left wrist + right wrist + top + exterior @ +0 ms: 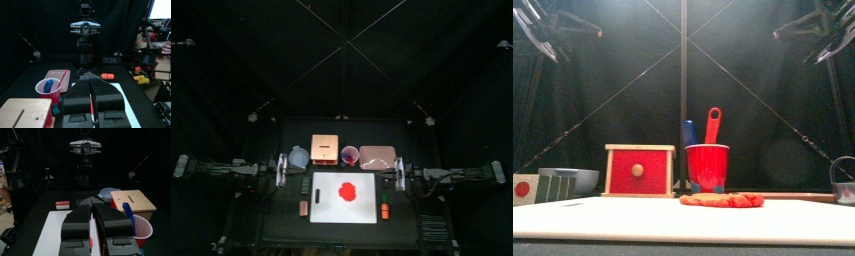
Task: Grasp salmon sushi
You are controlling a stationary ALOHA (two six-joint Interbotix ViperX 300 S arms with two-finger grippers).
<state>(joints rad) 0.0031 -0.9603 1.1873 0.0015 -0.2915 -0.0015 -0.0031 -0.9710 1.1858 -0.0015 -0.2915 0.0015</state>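
Observation:
The salmon sushi [303, 206] is a tiny dull orange block on the black table, just left of the white board [321, 210]. It also shows in the right wrist view as the small block [62, 204] beyond the board's far corner. My left gripper [281, 171] hangs shut above the table's left side, back from the sushi, and holds nothing [91, 80]. At the table's right side, my right gripper [400, 173] is shut and empty too [91, 203]. Both arms stand raised high in the front view.
A red blob [345, 192] lies on the board. A brighter orange stick [385, 211] lies right of it. Behind stand a bowl [298, 157], a wooden box [326, 150], a red cup [349, 155] with utensils and a pink tray [376, 157].

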